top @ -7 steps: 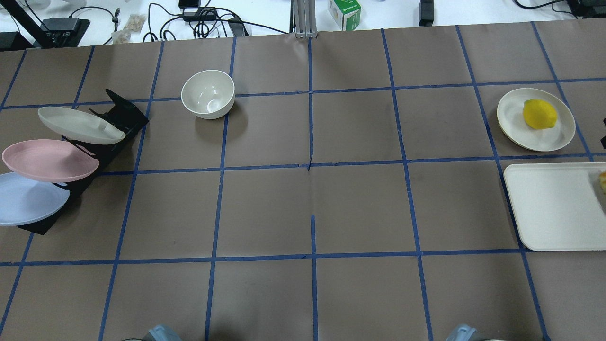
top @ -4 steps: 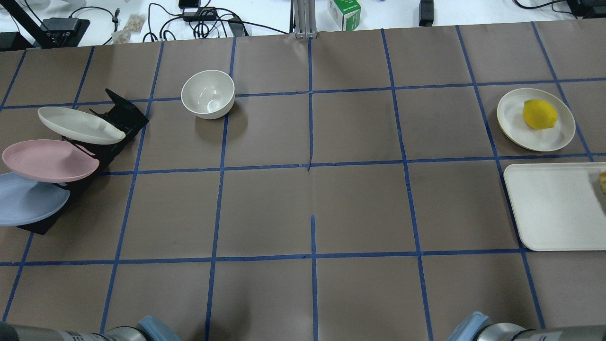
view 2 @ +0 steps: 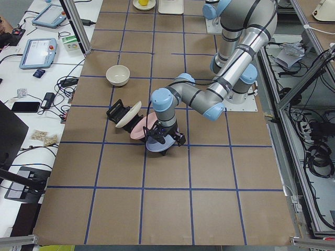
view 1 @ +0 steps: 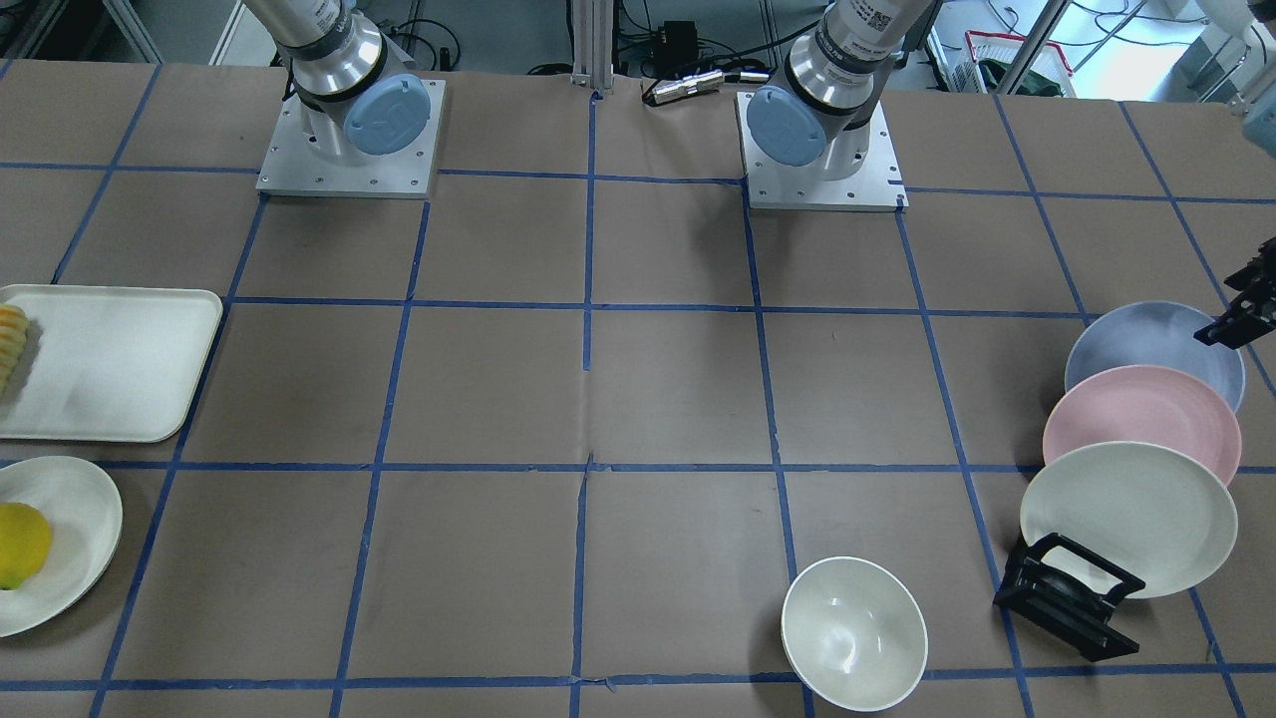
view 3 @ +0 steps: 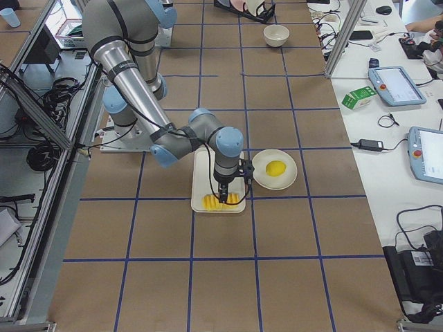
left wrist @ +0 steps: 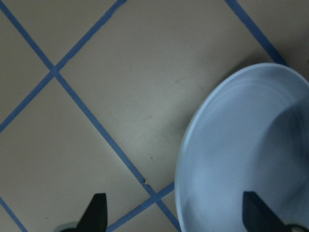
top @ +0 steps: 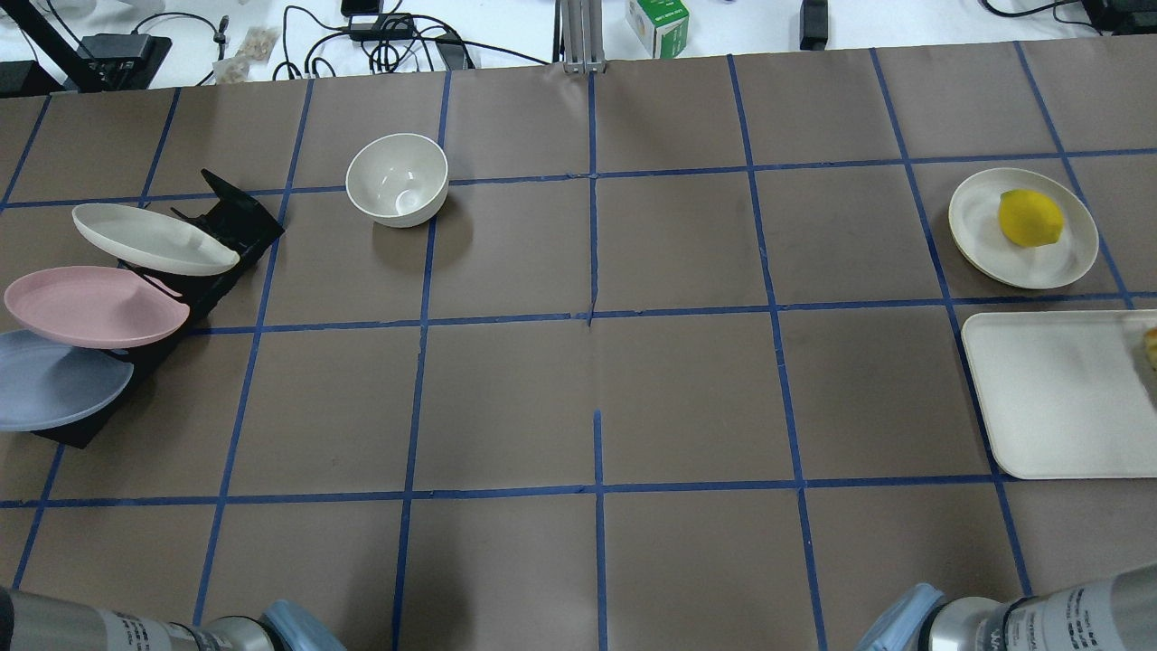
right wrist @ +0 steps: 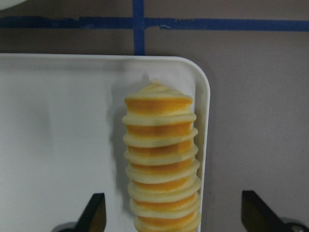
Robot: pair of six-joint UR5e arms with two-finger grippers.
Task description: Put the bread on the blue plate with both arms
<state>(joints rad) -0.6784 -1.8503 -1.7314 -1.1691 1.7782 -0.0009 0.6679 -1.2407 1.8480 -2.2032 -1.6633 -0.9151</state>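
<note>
Brown paper covers the table [top: 687, 398], and blue tape [top: 506, 493] rules it into squares. On the robot's right side we see a cream tray [top: 1058, 398]. The bread [right wrist: 161, 159] lies on it, lengthwise along the tray's outer short edge, just inside the rim and close to a rounded corner. The right arm [view 3: 131, 83] brings the right gripper [right wrist: 175, 212] over the loaf with its fingers spread wide. One finger is above the tray's floor and the other above the paper beyond the rim. The bread sits between them, and as far as we can tell it touches neither. Beyond the tray, farther from the robot, a small cream dish [top: 981, 231] carries a yellow fruit [top: 1029, 217].

On the robot's left side a black rack [top: 237, 221] holds three plates tilted on edge in a row. The blue plate [left wrist: 241, 154] is the one nearest the robot, then comes a pink plate [top: 90, 306], then a cream plate [top: 149, 237]. The left arm [view 2: 241, 57] bends low across the table, and the left gripper [left wrist: 176, 212] is at the blue plate, also wide open. In the wrist view one finger is over bare paper and the other over the plate's face, so the rim lies between them. We cannot tell whether either finger touches the plate. A white bowl [top: 398, 179] stands upright on the paper near the rack's far end, apart from it.
</note>
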